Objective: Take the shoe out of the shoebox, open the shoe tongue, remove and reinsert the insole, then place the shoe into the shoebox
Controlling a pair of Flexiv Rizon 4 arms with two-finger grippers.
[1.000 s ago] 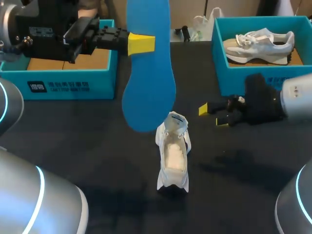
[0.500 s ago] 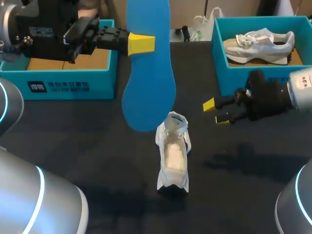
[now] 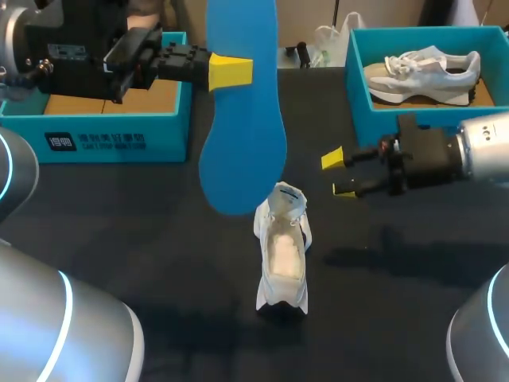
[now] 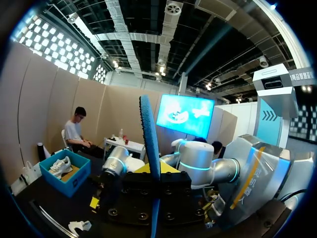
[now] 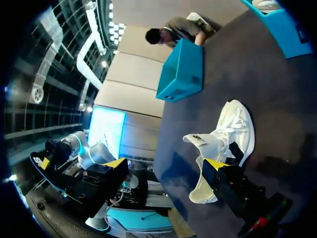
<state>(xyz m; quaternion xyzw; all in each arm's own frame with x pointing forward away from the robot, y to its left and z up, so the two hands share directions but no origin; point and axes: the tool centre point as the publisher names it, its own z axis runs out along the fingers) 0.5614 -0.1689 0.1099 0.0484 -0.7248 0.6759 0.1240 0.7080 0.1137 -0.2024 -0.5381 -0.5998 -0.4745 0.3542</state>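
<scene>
My left gripper (image 3: 231, 70) is shut on a long blue insole (image 3: 242, 119) and holds it upright, high over the table's middle. In the left wrist view the insole (image 4: 150, 148) shows edge-on between the yellow tips of that gripper (image 4: 153, 171). Below it a white shoe (image 3: 282, 251) stands on the black table, tongue pulled up and its inside showing. To the right of the shoe and above the table, my right gripper (image 3: 338, 175) is open and holds nothing. In the right wrist view the shoe (image 5: 223, 144) lies just ahead of this gripper (image 5: 166, 166).
A teal shoebox (image 3: 95, 127) with a cardboard floor stands at the back left. A second teal shoebox (image 3: 358, 111) at the back right holds another white and grey shoe (image 3: 421, 76). Small dark items and a plastic bag (image 3: 326, 44) lie at the far edge.
My right gripper has risen and shifted a little left toward the shoe, its fingers staying wide apart. The left arm, the insole and the shoe have not moved.
</scene>
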